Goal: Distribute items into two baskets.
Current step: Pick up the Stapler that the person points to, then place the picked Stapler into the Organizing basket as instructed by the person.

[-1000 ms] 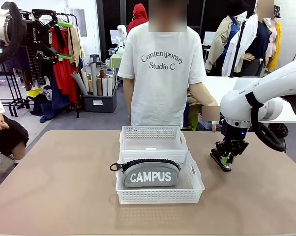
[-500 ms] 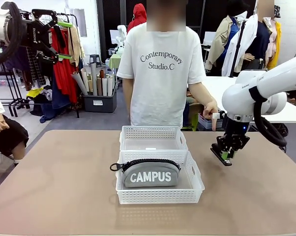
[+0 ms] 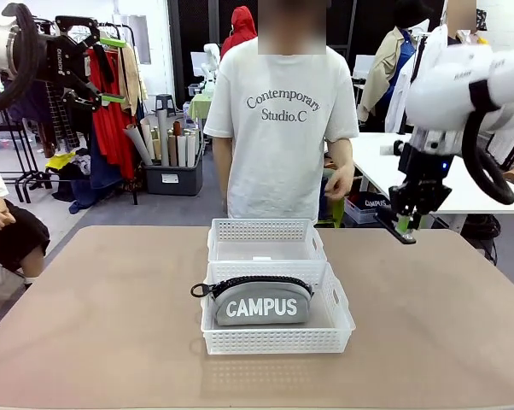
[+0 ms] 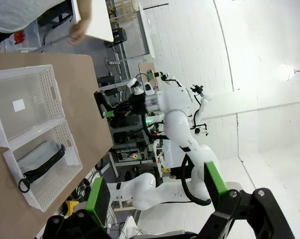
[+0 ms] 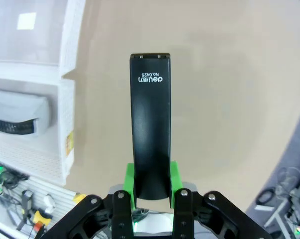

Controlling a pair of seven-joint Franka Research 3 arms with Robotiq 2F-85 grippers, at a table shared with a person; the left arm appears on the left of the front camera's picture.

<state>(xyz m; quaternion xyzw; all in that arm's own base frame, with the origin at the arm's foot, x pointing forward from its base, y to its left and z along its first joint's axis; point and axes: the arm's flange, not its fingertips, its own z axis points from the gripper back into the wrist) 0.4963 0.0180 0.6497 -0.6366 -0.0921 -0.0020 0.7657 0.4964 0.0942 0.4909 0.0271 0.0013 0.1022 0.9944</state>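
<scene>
A person (image 3: pixel 278 128) in a white printed T-shirt stands behind the tan worktop (image 3: pixel 95 316). Farther back, a grey bin (image 3: pixel 173 178) holds paper rolls (image 3: pixel 161 137).

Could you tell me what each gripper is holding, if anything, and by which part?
The right gripper grips the black stapler by one end; the left gripper is open and holds nothing.

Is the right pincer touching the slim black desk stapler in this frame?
Touching. The right wrist view shows the green pads of the right pincer pressed against both sides of the slim black desk stapler, with no gap.
</scene>
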